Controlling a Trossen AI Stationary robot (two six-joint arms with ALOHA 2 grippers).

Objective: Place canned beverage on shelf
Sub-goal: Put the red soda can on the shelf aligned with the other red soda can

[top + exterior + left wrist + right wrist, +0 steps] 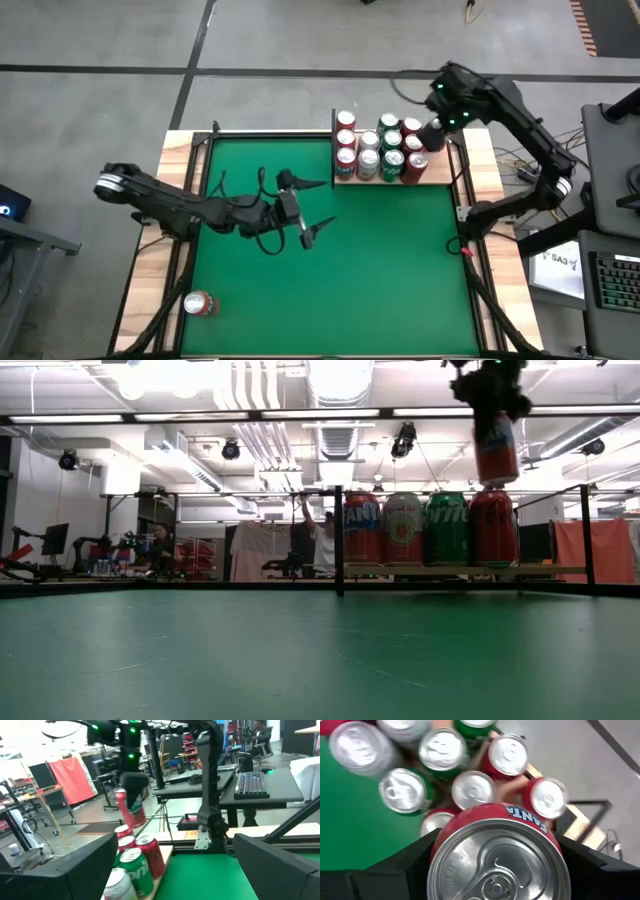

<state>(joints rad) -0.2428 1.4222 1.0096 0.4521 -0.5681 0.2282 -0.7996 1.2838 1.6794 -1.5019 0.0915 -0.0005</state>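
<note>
I had the right gripper clamped on a red Fanta can, carried upright above the far right part of the shelf, just over the tops of the cans already standing there. In the low view the held can hung directly above a red can in the front row, nearly touching its lid, its long axis vertical. The right wrist view looked straight down on the held can's lid with the packed tops beneath, and only a sliver of bare wood showed beyond them. I judged that the coming move turned on that: the free spot lay to the side of the gripper, not under it. The left gripper waited spread wide and empty over the middle of the green counter, while another red can stood upright near the front left corner, closer to the left arm.
</note>
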